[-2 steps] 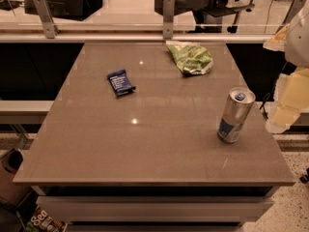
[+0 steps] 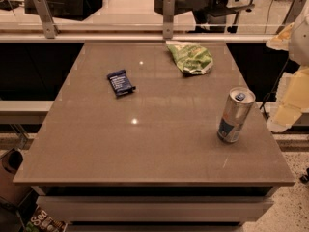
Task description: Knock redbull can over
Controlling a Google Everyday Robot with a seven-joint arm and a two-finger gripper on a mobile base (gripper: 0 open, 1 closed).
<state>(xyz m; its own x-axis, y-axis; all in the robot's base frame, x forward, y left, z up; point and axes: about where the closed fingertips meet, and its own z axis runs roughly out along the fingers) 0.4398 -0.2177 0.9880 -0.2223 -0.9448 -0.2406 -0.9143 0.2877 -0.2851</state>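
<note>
The redbull can point(image 2: 235, 115) is a slim silver can with blue panels and a blue pull tab. It stands upright near the right edge of the brown table point(image 2: 145, 144). My gripper point(image 2: 288, 108) shows as cream-coloured parts at the right edge of the view, just off the table's right side. It is to the right of the can and apart from it, at about the can's height.
A small dark blue snack bar wrapper point(image 2: 120, 82) lies at the table's left centre. A green chip bag point(image 2: 191, 58) lies at the back. A rail with metal posts point(image 2: 168, 16) runs behind the table. A bin point(image 2: 10, 166) stands on the floor at the lower left.
</note>
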